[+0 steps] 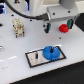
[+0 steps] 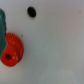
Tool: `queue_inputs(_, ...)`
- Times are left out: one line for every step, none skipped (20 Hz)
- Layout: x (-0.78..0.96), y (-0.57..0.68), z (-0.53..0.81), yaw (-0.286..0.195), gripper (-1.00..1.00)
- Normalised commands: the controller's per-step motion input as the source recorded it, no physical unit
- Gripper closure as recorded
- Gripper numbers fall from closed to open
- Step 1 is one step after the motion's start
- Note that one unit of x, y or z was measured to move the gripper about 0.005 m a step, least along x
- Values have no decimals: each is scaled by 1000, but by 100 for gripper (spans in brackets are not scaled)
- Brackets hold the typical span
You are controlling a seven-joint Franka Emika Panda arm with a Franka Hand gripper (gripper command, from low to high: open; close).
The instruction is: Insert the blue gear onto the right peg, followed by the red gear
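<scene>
Bright blue gear, red gear, seemingly grey plate.

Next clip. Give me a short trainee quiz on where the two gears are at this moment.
1. True or false: the blue gear lies on the grey plate.
2. Which gear shows in the wrist view? A) the blue gear B) the red gear C) neither
3. Fill in: in the exterior view, the gear that is off the plate is the ____ one.

Key: 1 true; 2 B; 3 red.
</scene>
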Motion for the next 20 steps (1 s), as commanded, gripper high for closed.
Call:
queue_inputs(-483, 483, -26, 0, -100)
queue_inputs(-453, 503, -17, 0, -100)
queue_inputs(-410, 522, -14, 0, -100)
queue_inputs(-377, 531, -12, 0, -100)
queue_inputs(-359, 538, -15, 0, -100)
queue_inputs(-338, 551, -19, 0, -100)
queue_inputs(-316, 556, -22, 0, -100)
queue_inputs(-295, 562, -34, 0, -100)
queue_inputs(-288, 527, -71, 0, -100)
queue_inputs(-271, 496, -132, 0, -100)
queue_inputs(-263, 486, -145, 0, -100)
queue_inputs(-245, 450, -189, 0, -100)
queue_inputs(-229, 365, -252, 0, -100)
queue_inputs(-231, 269, -293, 0, -100)
queue_inputs(-194, 205, -321, 0, -100)
queue_inputs(-171, 147, -346, 0, -100)
queue_inputs(-183, 91, -371, 0, -100)
queue_inputs(-170, 50, -379, 0, -100)
queue_inputs(-142, 11, -380, 0, -100)
queue_inputs(-215, -5, -390, 0, -100)
